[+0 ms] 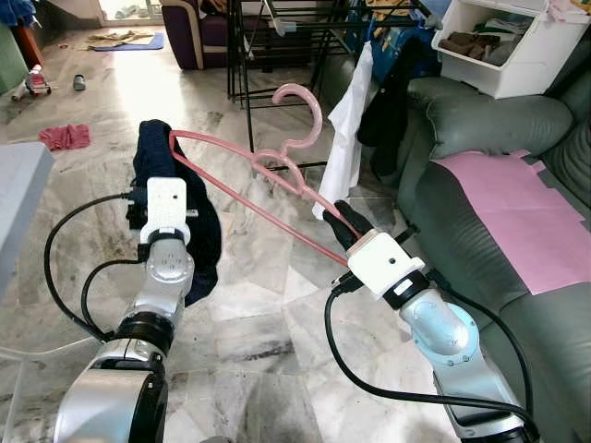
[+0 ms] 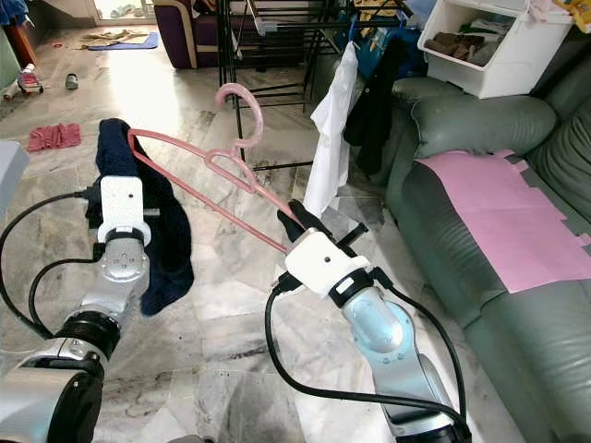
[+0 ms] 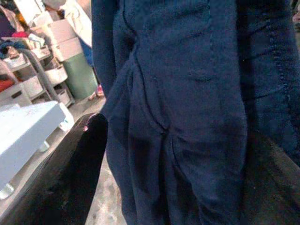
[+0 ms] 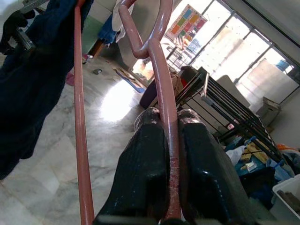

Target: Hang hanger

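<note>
Black drying rack (image 1: 277, 46) stands at 12 o'clock, white shirt (image 1: 346, 138) and dark garment (image 1: 388, 101) hanging off its near side, just beyond the hanger's hook. Green sofa (image 1: 489, 129) at 3 o'clock carries a pink sheet (image 1: 517, 212); a white bin (image 1: 517, 51) sits above it. Red cloth (image 1: 65, 137) lies on the floor at 10 o'clock. Right end effector (image 4: 171, 154) reaches forward, fingers clamped on one arm of the pink hanger (image 1: 268, 180). Left end effector (image 3: 173, 154) is raised, wrist upright, fingers spread around the navy garment (image 1: 175, 203) draped on the hanger's far end. Grey marble floor (image 1: 268, 332), sunlit toward the far windows.
</note>
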`<state>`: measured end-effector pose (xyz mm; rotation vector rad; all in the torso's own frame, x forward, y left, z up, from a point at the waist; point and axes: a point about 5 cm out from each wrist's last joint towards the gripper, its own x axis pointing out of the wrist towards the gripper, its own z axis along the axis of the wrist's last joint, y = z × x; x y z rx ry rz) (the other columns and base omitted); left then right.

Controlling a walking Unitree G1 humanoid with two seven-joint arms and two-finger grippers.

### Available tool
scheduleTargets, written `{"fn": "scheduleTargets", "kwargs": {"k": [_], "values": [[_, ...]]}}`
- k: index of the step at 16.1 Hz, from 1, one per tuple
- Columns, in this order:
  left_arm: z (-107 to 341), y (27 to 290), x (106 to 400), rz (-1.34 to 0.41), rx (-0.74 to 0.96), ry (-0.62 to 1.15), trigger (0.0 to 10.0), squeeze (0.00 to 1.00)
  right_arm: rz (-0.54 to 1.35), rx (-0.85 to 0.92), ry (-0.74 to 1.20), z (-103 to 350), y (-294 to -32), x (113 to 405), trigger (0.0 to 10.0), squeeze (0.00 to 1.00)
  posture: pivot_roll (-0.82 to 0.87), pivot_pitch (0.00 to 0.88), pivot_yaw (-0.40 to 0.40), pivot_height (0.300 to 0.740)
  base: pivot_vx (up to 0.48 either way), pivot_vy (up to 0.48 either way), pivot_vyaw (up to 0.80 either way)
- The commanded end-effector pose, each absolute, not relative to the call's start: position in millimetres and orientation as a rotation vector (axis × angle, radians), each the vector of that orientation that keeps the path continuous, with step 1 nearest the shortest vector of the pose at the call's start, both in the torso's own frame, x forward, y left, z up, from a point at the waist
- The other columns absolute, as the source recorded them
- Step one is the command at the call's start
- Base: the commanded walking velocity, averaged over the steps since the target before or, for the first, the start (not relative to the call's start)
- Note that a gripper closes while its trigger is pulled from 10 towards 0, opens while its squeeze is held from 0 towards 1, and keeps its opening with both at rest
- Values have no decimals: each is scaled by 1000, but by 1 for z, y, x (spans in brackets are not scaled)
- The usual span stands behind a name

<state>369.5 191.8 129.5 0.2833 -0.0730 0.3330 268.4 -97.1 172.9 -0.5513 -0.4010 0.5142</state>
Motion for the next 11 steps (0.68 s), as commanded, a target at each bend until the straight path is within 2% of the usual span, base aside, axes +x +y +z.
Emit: {"fn": "scheduleTargets", "kwargs": {"k": [1, 11], "values": [[133, 193, 372, 336, 282, -79, 0, 0, 486, -533, -483, 191, -96, 266, 10000, 0, -26, 49, -48, 740, 0, 0, 0], [138, 205, 372, 363, 298, -99, 0, 0, 487, -549, -487, 190, -98, 271, 10000, 0, -22, 40, -52, 740, 0, 0, 0]]}}
